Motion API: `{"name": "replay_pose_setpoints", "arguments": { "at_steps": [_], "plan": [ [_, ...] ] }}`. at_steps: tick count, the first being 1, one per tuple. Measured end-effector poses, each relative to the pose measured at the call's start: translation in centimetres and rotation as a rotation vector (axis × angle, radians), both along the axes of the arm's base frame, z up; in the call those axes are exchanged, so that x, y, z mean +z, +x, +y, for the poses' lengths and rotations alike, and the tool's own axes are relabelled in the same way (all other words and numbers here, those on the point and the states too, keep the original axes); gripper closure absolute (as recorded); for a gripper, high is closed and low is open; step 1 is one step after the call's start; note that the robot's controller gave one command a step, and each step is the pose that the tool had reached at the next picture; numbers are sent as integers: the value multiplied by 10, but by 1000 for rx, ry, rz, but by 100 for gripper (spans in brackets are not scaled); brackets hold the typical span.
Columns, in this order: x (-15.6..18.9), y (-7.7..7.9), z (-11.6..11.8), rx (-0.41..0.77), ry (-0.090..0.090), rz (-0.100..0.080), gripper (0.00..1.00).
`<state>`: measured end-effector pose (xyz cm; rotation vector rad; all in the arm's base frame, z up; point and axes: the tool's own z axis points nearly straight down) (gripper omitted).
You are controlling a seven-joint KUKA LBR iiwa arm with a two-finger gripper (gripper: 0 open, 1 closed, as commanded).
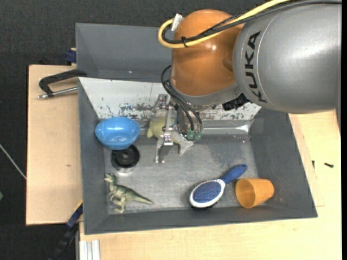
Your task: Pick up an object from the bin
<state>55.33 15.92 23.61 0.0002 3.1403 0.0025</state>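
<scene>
Grey metal bin [227, 156] seen from above, its floor mostly bare, with a few small things spread along the left and front. A large silver robot arm [303, 53] reaches in from the right, with an orange cover [206, 53] at its wrist. Its hand [171, 148] hangs low near the back wall, towards the middle of the bin. The hand appears parted, with nothing between its two metal fingers [161, 151].

A small pale yellowish object [155, 127], too hidden to name, lies just beside the hand on its left. Further left rests a bright blue bowl. In front of the bowl sits a black round disc-like piece [126, 157]. A green toy dinosaur [123, 193] lies in the front left corner. A blue hairbrush [210, 190] and an orange cup [254, 192], tipped on its side, lie touching or nearly so at the front right, well apart from the hand.

The step in hand looks like the descent before a grasp, with nothing picked up yet. The next move likely calls for bringing the fingers round the pale object, the nearest thing, then closing and lifting straight up clear of the back wall
</scene>
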Motion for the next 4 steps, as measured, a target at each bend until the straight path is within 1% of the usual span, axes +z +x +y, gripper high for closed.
{"name": "replay_pose_setpoints", "arguments": {
  "at_steps": [1,2,3,4],
  "plan": [
    [-142,-31,27,157,1,-2,0],
    [-140,-30,26,155,1,-3,100],
    [-28,-8,28,116,3,-13,100],
    [132,-29,-36,305,-1,-15,100]
  ]
}}
